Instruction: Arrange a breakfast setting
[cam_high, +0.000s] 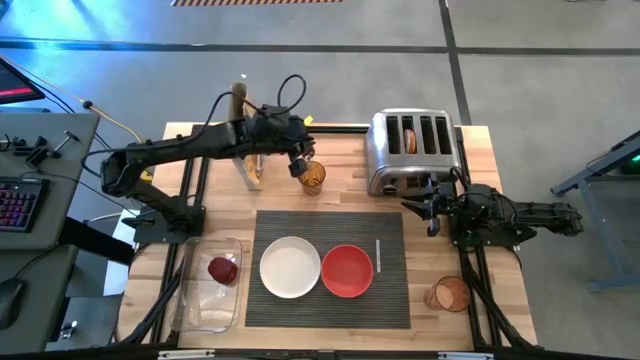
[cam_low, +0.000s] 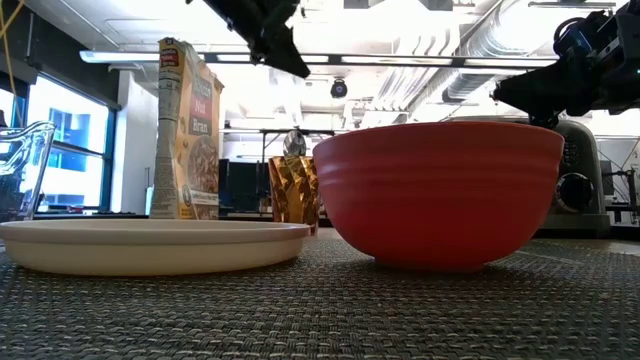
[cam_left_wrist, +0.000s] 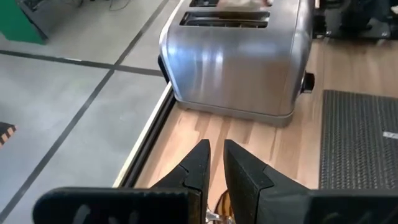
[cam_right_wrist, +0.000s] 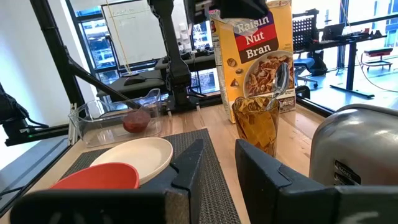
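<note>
The dark grey ribbed mat lies at the table's near middle. On it stand the white plate and the red bowl, side by side. The spoon stands in an amber glass, metal end up. My left gripper hangs above that glass, its fingers a narrow gap apart, empty. The bagel half sits in a slot of the toaster. The dark red fruit lies in the clear tray. My right gripper is open and empty beside the toaster.
A cereal box stands just left of the amber glass. A second amber glass stands at the near right, off the mat. The chrome toaster fills the far right. Bare wood lies between the mat's far edge and the glass.
</note>
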